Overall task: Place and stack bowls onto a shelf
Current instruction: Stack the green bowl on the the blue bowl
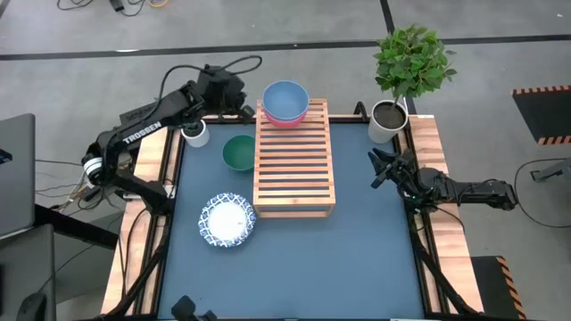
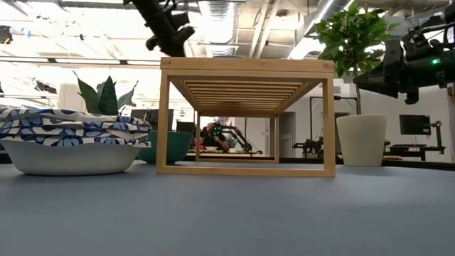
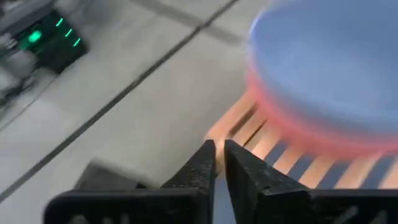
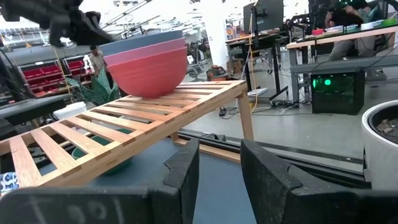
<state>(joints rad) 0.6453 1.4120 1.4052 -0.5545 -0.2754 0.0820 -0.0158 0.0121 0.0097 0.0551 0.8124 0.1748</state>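
The light-wood slatted shelf (image 1: 294, 160) stands mid-table. At its far end a blue bowl (image 1: 285, 94) sits nested in a pink bowl (image 1: 287, 119), which sits in a red bowl that stands on the slats; all three also show in the right wrist view (image 4: 149, 68). A teal-green bowl (image 1: 238, 152) stands on the table left of the shelf. Two blue-and-white patterned bowls (image 1: 227, 220) sit stacked near the front left. My left gripper (image 3: 219, 158) is shut and empty, up beside the shelf's far left corner, just left of the nested bowls. My right gripper (image 4: 219, 162) is open and empty at the table's right edge.
A white pot (image 1: 194, 134) stands at the far left under my left arm. A white pot with a leafy plant (image 1: 389, 120) stands at the far right, close to my right gripper. Blue tabletop lies in front of the shelf (image 1: 321, 259).
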